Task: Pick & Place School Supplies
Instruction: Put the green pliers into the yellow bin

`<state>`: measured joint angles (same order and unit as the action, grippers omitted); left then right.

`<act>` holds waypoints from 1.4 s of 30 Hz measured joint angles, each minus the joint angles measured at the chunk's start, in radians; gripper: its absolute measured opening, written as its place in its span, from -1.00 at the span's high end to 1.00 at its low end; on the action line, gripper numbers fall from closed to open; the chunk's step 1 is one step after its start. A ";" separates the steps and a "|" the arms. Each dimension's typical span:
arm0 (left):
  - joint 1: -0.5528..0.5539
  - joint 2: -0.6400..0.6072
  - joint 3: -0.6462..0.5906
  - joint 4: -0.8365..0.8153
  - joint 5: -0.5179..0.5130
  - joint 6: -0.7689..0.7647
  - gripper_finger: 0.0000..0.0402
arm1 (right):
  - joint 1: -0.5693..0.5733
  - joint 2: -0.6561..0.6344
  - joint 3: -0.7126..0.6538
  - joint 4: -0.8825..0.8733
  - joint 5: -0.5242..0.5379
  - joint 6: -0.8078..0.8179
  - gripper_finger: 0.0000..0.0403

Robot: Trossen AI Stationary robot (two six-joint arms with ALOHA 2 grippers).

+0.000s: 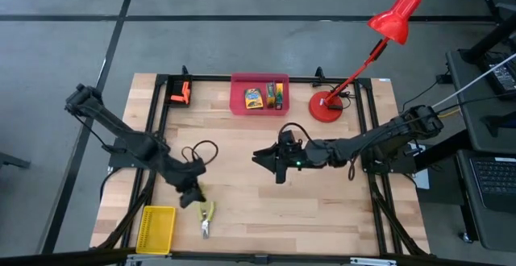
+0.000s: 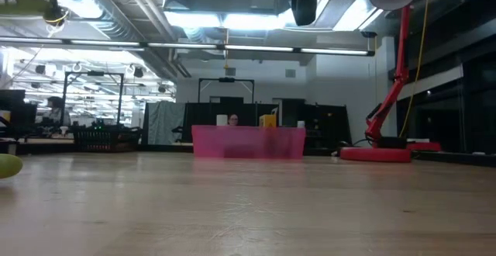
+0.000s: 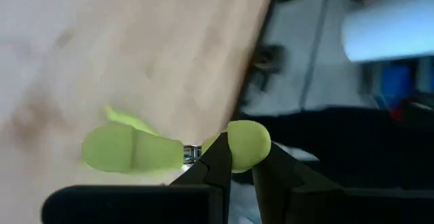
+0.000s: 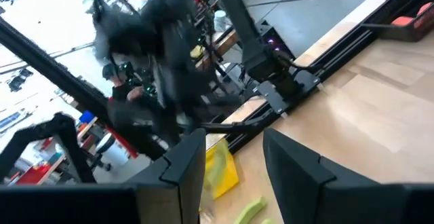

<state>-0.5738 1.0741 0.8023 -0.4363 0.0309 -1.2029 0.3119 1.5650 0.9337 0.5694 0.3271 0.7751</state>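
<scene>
Three crayon boxes (image 1: 254, 97) are seen lying in the pink bin (image 1: 239, 81) at the far edge of the table (image 1: 339, 209), one larger and yellow, its two neighbours smaller and green-and-yellow, so part of the sorting can be judged done. At the far left corner, an orange object is seen lying in a black tray by the frame. A yellow basket (image 1: 156, 228) is set at the near left corner, and nothing can be made out inside it.

The left gripper (image 1: 192, 192) is held well above the near left part of the table, its fingers (image 3: 220, 163) closed narrowly on one green handle of the pliers (image 1: 205, 216). In the left wrist view that handle is pinched between the two dark fingers, and the other handle is splayed out beside it. The pliers are among the supplies, so this grip is judged to be part of the task.

The right gripper (image 1: 278, 168) is held above the table's middle, its fingers (image 4: 186, 159) parted with nothing between them. A red desk lamp (image 1: 326, 105) is stood beside the bin.
</scene>
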 joint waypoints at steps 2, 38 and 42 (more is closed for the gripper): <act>0.007 -0.017 0.089 -0.106 0.051 -0.024 0.84 | 0.001 0.000 0.000 -0.001 -0.003 -0.003 0.24; -0.207 0.024 -0.150 -0.055 0.406 -0.946 0.84 | 0.071 0.000 -0.001 -0.010 -0.029 -0.132 0.24; -0.244 0.024 -0.212 0.035 0.396 -0.988 0.84 | 0.083 0.000 -0.001 -0.012 -0.032 -0.128 0.24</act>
<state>-0.8181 1.0977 0.5904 -0.4014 0.4264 -2.1910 0.3953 1.5650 0.9329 0.5572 0.2949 0.6476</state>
